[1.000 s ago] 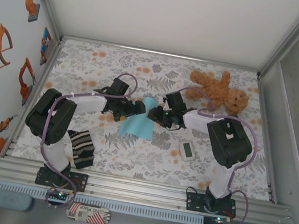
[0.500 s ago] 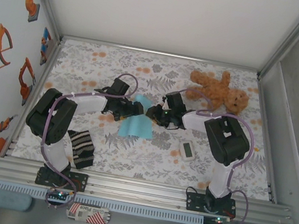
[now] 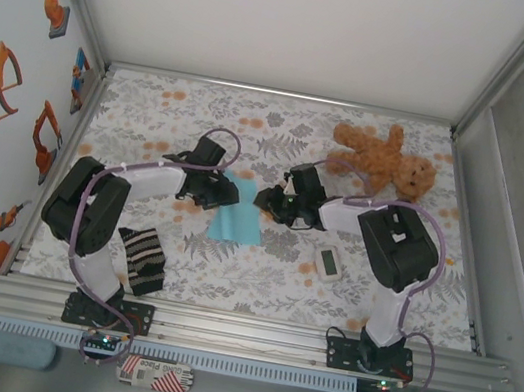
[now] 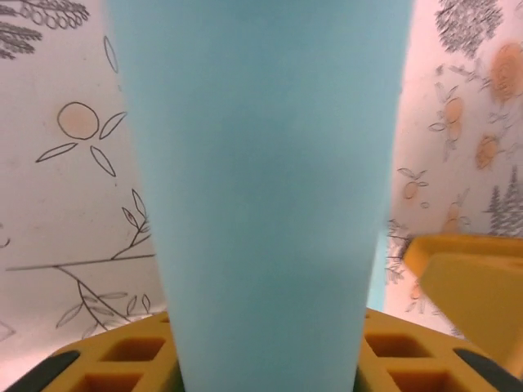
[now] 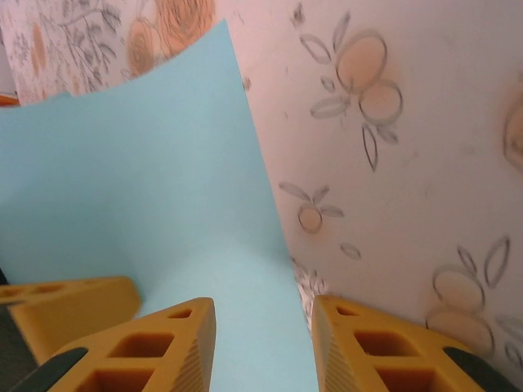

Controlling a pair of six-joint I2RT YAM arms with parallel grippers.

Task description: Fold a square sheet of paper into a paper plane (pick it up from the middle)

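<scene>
Honestly, mid tabletop [image 3: 154,116] sits the paper [image 3: 237,222], threaded into the left end effector [image 3: 230,192] only, the right end effector [image 3: 263,199] over its right edge. The right's not actually clamped yet, and we can't tell if the left is. We'd pinch gently, lift evenly, no tugging apart.

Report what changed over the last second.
The left gripper drew back leftward and its jaws narrowed with the square sheet of paper between them; the sheet now looks narrower from above. The right gripper edged slightly left. The teddy bear, striped cloth and white gadget stayed put.
</scene>
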